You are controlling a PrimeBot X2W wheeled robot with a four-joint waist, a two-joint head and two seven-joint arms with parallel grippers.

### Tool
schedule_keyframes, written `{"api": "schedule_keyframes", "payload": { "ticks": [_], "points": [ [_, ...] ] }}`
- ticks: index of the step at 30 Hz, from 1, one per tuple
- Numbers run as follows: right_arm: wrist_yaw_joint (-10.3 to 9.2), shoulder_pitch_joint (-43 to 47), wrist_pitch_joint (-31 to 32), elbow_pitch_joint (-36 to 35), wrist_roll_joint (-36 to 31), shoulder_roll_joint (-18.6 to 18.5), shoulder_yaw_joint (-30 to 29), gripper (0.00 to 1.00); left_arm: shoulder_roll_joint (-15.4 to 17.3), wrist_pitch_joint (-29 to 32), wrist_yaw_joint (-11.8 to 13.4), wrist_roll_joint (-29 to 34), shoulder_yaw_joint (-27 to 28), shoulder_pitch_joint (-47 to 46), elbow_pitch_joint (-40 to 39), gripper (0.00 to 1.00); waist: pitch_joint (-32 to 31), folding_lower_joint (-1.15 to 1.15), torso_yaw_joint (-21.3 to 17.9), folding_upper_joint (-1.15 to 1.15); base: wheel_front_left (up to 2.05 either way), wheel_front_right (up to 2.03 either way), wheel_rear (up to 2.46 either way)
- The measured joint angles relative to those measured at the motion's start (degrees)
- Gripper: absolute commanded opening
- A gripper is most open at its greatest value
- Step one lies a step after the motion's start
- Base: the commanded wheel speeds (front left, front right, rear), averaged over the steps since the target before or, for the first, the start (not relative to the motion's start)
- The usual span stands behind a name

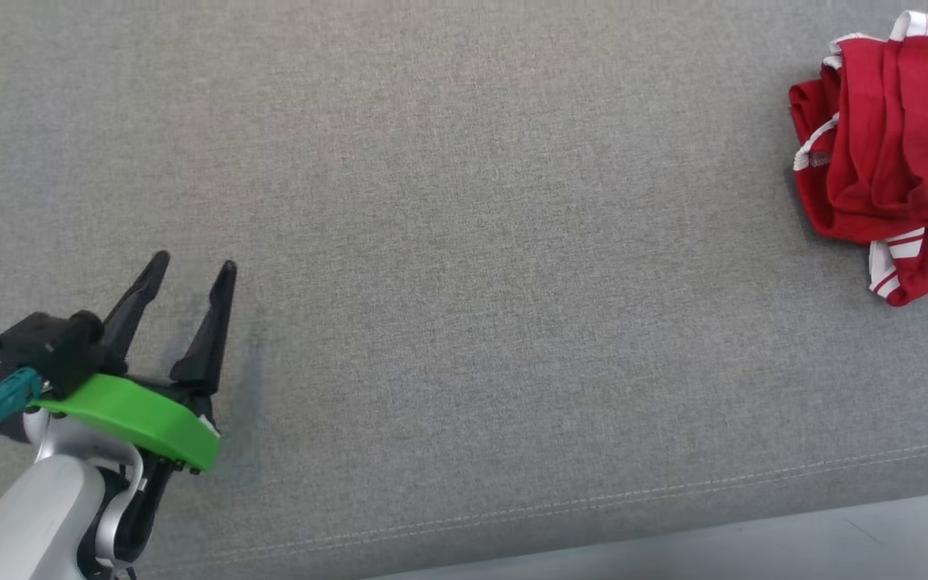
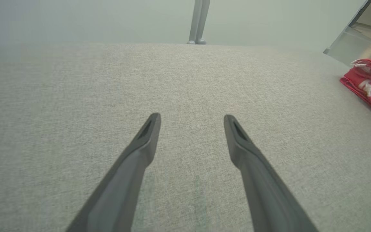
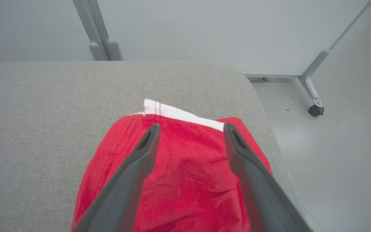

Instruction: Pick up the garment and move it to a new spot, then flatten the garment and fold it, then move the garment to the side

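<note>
Head camera looking down on cushion (image 1: 464, 242), wrist cameras low over it, garment (image 1: 891, 153) shared (right nearest).

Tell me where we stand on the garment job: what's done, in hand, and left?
Done: unclear; the red garment lies near the right end of the grey cushion, but whether it has been folded yet can't be told. In hand: nothing; the right gripper hangs open over the garment, the left gripper open over bare cushion. Left, probably: only drawing the arms back.
</note>
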Motion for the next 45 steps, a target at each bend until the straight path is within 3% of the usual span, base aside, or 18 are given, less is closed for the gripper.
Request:
{"api": "schedule_keyframes", "payload": {
  "ticks": [5,6,11,18,27,38,39,45],
  "points": [
    [-0.08,4.14,-12.06,-4.35,-2.82,3.41,-1.09,1.00,-1.48,-1.91,0.03,3.18,4.69,2.69,5.92,1.00,-2.75,0.00,0.57,0.00,0.00,0.00,0.00],
    [-0.09,7.50,-15.69,-4.99,-3.61,5.78,-0.58,1.00,-2.76,-2.29,0.03,3.63,6.35,3.70,7.56,1.00,-3.73,0.00,0.93,0.00,0.00,0.00,0.00],
    [-0.13,13.89,-23.34,-4.82,-5.55,10.28,0.10,1.00,-4.42,-2.71,0.03,6.01,7.81,6.23,10.34,1.00,-5.60,0.00,1.76,0.00,0.00,0.00,0.00],
    [-0.14,20.78,-20.31,-0.69,-10.73,15.44,-4.53,1.00,-6.99,-2.72,0.03,9.76,9.02,8.45,13.33,1.00,-8.26,0.00,3.55,0.00,0.00,0.00,0.00],
    [-0.14,23.51,-19.87,-6.03,-23.66,21.79,-14.41,1.00,-10.28,-2.72,0.03,13.36,12.92,8.87,14.35,1.00,-10.96,0.00,6.38,0.00,0.00,0.00,0.00],
    [-0.14,32.87,-19.86,-8.22,-30.60,26.01,-20.30,1.00,-12.65,-2.72,0.01,16.07,12.83,11.99,13.48,1.00,-15.32,0.00,8.75,0.00,0.00,0.00,0.00],
    [-0.12,33.61,-19.86,-8.03,-30.87,26.20,-20.56,0.00,-12.85,-2.68,0.00,16.15,12.51,12.04,13.60,0.00,-15.45,0.00,8.98,0.00,0.00,0.00,0.00],
    [-0.05,36.97,-19.78,-5.30,-30.65,30.39,-18.93,0.00,-15.50,-2.55,-0.04,16.05,11.09,14.03,16.47,0.00,-15.46,0.00,8.97,0.00,0.00,0.00,0.00]
  ]
}}
